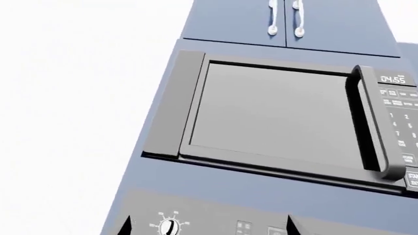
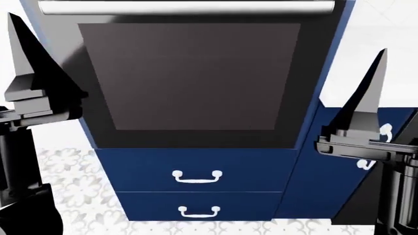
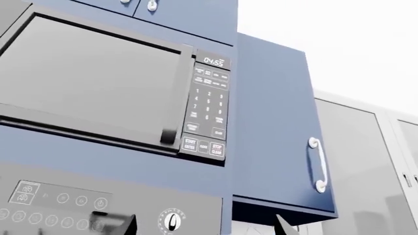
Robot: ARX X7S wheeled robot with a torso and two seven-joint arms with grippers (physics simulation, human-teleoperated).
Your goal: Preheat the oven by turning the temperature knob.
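The oven (image 2: 196, 78) fills the head view: dark glass door with a long silver bar handle (image 2: 186, 7) at the top. Its control panel (image 3: 58, 200) with small circle icons shows in the right wrist view. A white-ringed dial knob (image 1: 170, 226) shows in the left wrist view, just inside one fingertip of my left gripper (image 1: 207, 227). Another dial knob (image 3: 172, 221) lies between the fingertips of my right gripper (image 3: 205, 226), nearer one of them. Both grippers are open and empty, held short of the panel. In the head view they flank the door, left (image 2: 29, 54) and right (image 2: 369, 93).
A built-in microwave (image 1: 274, 115) with a keypad (image 3: 207, 110) sits above the oven panel. Blue cabinet doors (image 1: 287, 19) are above it. A blue side cabinet with a white handle (image 3: 316, 164) stands beside it. Two blue drawers (image 2: 196, 176) are under the oven.
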